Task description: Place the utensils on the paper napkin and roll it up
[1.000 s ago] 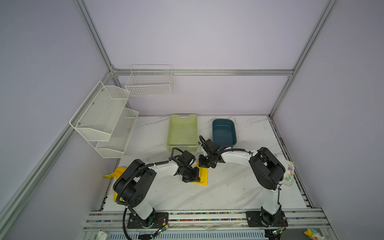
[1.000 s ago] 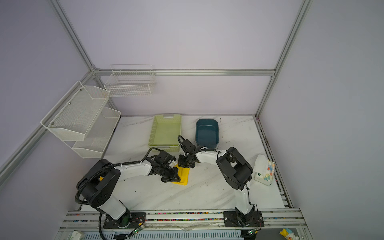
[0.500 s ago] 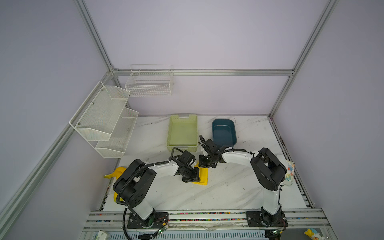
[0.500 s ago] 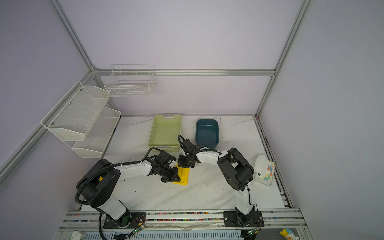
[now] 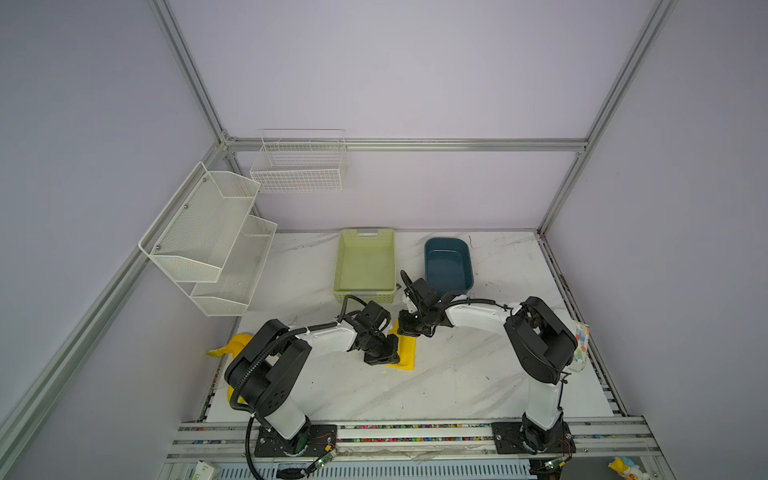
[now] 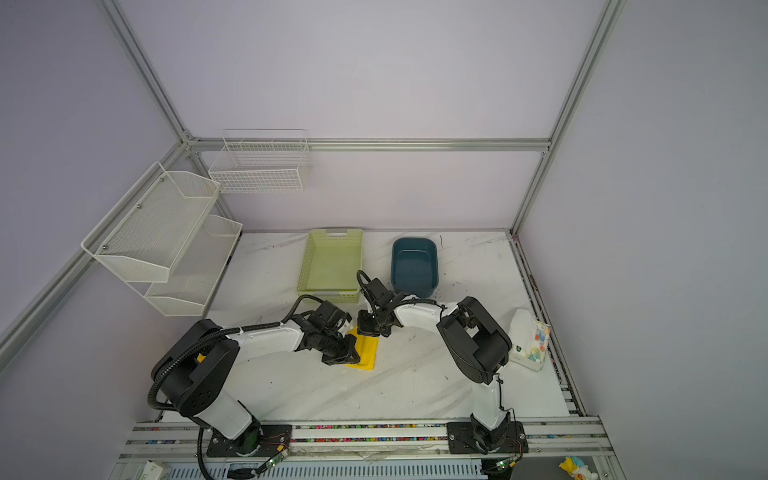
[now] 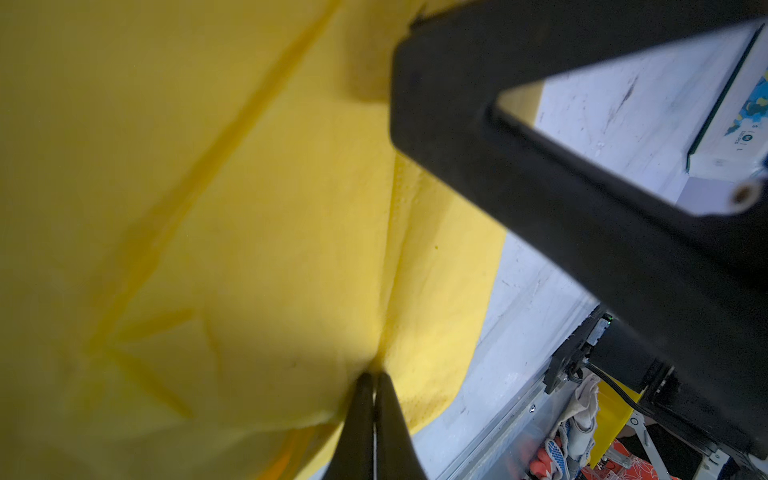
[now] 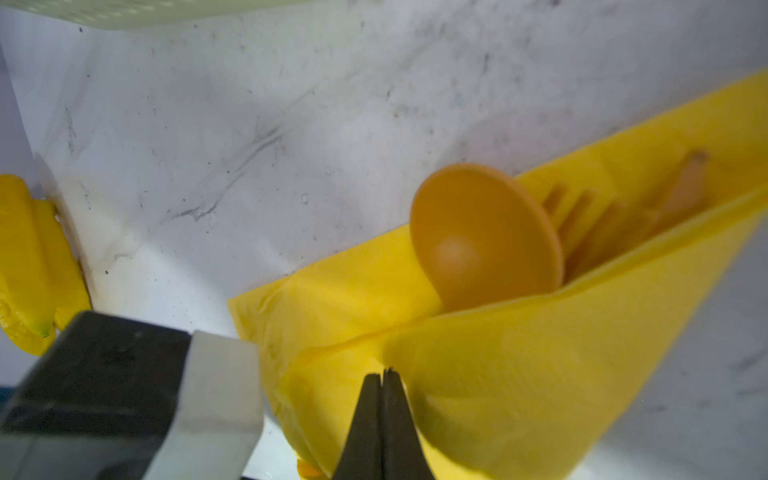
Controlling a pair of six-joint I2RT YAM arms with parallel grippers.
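The yellow paper napkin (image 5: 405,353) (image 6: 366,353) lies mid-table, folded over the utensils. In the right wrist view its raised flap (image 8: 519,374) forms a pocket. An orange spoon bowl (image 8: 478,245), fork tines (image 8: 577,216) and a knife tip (image 8: 685,183) show inside it. My left gripper (image 5: 384,357) (image 7: 374,376) is shut, pinching a fold of the napkin (image 7: 249,208) at its near end. At the far end, my right gripper (image 5: 409,330) (image 8: 383,374) is shut on the flap's edge.
A green basket (image 5: 340,262) and a blue tub (image 5: 446,266) stand just behind the grippers. White wire shelves (image 5: 216,241) hang at the left. A yellow banana toy (image 5: 232,347) lies at the left table edge. A tissue pack (image 5: 579,345) sits at the right edge.
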